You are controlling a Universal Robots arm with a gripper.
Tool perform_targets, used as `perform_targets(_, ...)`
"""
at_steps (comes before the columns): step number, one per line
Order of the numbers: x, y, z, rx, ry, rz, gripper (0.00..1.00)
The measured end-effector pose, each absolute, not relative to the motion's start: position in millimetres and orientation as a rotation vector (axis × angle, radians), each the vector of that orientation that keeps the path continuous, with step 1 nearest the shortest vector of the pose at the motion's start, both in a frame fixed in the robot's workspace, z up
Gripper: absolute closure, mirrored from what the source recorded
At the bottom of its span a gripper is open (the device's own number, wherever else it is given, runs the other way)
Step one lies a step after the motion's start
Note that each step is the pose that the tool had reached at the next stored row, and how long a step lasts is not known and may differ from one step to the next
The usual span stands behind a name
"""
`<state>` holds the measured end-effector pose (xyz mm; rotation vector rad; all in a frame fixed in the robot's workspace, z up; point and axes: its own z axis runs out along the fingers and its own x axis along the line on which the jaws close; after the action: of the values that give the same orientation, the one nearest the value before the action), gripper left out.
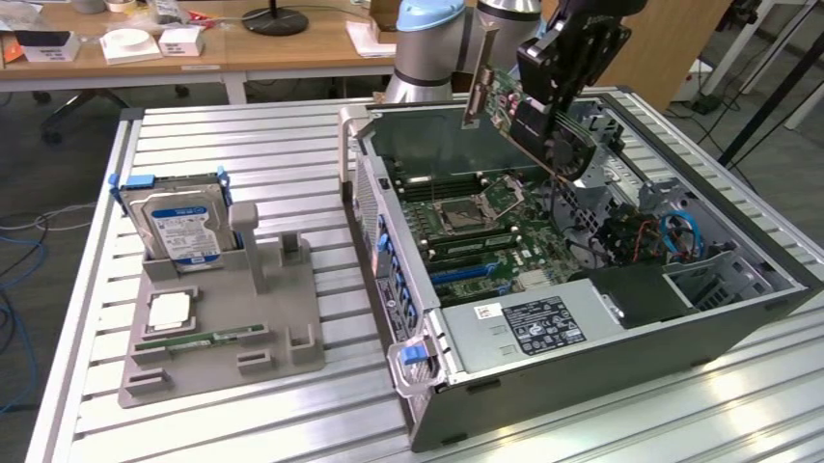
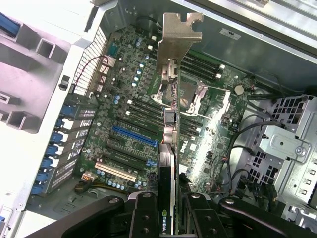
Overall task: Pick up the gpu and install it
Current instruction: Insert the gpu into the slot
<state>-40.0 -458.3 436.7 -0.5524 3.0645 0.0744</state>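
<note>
On the slatted aluminium surface (image 1: 258, 145) I count one open computer case (image 1: 618, 338) lying on its side. One grey holder tray (image 1: 289, 289) sits beside it, at the exterior view's left. The tray carries one hard drive (image 1: 180, 222) standing upright, one memory stick (image 1: 200, 339) and one processor chip (image 1: 170, 313). Behind stand wooden desks (image 1: 258, 48) (small boxes (image 1: 180, 40) scattered on them). One gpu (image 1: 522, 106) hangs tilted above the case's motherboard (image 1: 477, 241), not seated in a slot. The jaws are clamped on its edge, and its silver bracket (image 2: 179, 39) points away from them.
</note>
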Motion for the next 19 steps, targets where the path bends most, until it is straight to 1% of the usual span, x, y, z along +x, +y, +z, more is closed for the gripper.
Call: perform_targets(19,-40.0,-458.3,437.1,-0.613,3.054,0.075,0.74)
